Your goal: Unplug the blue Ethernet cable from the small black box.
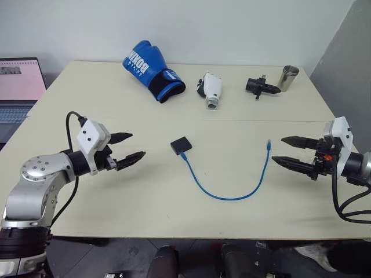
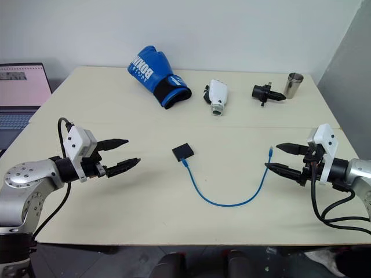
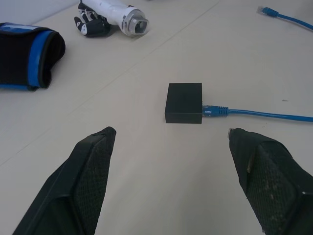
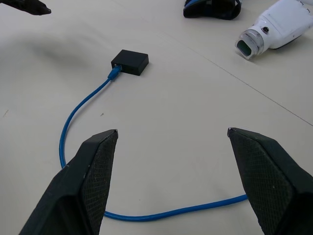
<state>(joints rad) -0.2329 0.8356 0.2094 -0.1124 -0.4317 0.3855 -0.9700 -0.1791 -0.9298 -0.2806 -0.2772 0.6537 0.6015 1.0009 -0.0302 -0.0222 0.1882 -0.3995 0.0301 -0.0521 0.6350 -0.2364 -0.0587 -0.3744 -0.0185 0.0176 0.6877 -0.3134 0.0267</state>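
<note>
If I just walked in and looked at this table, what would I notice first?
Probably the blue boxing glove at the far side of the table, big and bright. Then the blue Ethernet cable curling across the middle, one end plugged into the small black box. The left gripper and right gripper wait open on either side.

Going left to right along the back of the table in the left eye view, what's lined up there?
Blue boxing glove → white device → black pronged gadget → metal cup.
</note>
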